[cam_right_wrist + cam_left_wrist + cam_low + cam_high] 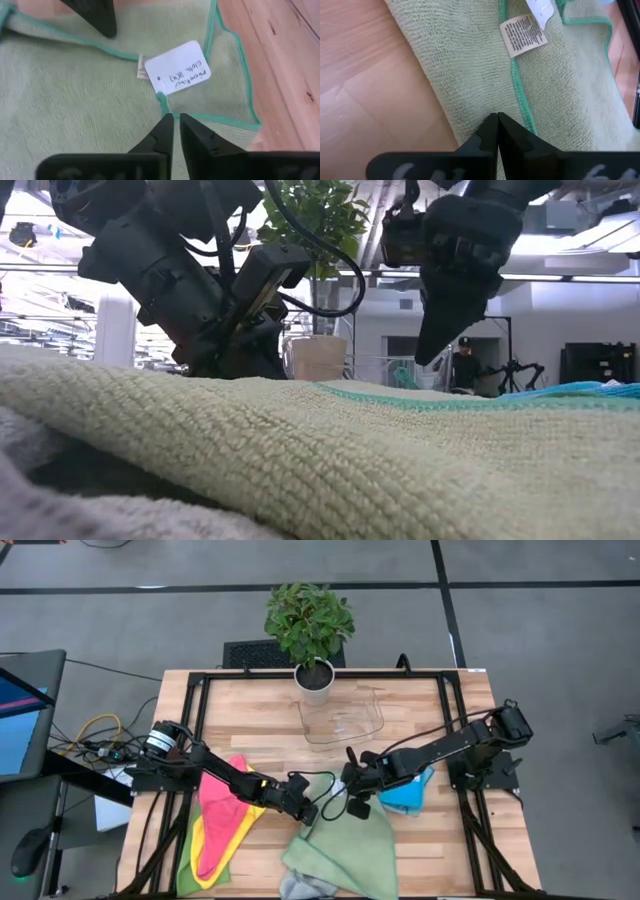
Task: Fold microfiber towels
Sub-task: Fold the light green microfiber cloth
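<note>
Lower centre of the high view: left tool (312,808), pressed together, pinches the green towel (352,845) at its edge. Right tool (352,802), fingers slightly parted, hovers above the towel's white tag (178,67). Pink towel (222,815) lies lower left on the counter (260,720).

overhead, table-level, two wrist close-ups — shared green towel (345,840)

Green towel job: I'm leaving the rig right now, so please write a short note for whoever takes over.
Left gripper: shut, pressed on the pale green microfiber towel with teal edging near its left edge.
Right gripper: fingers barely apart, tips at the towel's teal hem, just under the white paper tag; whether it pinches the hem cannot be told.
Pink towel and yellow towel: heaped at left.
Bright blue towel: under the right arm.
Done: the green towel lies partly doubled over.
Left: finish it, then the others.
</note>
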Motion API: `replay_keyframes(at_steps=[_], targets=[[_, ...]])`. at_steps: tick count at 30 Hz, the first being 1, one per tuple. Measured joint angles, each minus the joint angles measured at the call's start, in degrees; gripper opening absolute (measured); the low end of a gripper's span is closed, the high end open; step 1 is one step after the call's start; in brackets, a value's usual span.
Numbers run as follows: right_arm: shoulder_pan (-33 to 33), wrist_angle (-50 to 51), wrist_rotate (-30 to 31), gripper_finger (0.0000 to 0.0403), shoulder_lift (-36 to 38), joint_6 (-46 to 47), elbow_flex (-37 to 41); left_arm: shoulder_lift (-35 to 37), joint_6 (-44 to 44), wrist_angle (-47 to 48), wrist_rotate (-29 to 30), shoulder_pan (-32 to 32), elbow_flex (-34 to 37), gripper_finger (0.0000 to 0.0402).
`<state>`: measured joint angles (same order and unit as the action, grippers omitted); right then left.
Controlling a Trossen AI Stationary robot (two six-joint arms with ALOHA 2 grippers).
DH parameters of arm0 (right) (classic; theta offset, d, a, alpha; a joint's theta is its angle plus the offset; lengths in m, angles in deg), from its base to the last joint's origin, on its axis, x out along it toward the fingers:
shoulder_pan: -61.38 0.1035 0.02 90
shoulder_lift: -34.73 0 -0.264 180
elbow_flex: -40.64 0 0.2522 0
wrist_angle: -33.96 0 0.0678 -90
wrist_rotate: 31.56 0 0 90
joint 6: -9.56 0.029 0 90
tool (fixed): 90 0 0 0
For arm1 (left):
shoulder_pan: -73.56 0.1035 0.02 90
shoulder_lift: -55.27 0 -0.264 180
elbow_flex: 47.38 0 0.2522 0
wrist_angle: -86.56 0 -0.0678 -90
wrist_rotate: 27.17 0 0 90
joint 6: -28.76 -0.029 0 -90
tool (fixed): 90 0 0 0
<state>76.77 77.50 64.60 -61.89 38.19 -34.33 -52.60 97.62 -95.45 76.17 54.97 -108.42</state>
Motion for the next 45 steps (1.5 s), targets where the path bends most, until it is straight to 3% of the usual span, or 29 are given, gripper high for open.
replay_keyframes(at_steps=[5,14,17,20,27,35,45], targets=[[0.59,-1.75,-0.36,0.0051,-0.68,-0.21,0.00,0.00,0.00,-0.04,0.09,-0.09,0.03,0.0000],[0.94,-6.47,0.65,0.0165,-5.23,-1.94,0.04,-0.02,-0.05,-0.29,0.03,-0.09,0.07,0.0000],[0.49,-7.33,-0.25,0.0179,-5.92,-1.79,0.04,-0.04,-0.09,-0.20,-0.22,-0.07,0.03,0.0000],[0.79,-7.25,-0.26,0.0152,-5.87,-1.76,0.04,-0.03,-0.05,-0.23,-0.26,-0.07,0.07,0.0000],[0.84,-5.53,-0.93,0.0017,-5.27,-1.83,0.04,-0.04,-0.07,-0.34,-0.35,-0.07,0.08,0.0000],[1.16,-1.45,0.43,0.0008,-2.58,0.34,-0.02,-0.04,-0.07,-0.20,-0.30,-0.07,0.08,0.0000],[3.59,14.37,9.75,0.0005,7.76,6.89,0.00,-0.04,-0.20,0.75,0.01,-0.11,0.01,0.0000]])
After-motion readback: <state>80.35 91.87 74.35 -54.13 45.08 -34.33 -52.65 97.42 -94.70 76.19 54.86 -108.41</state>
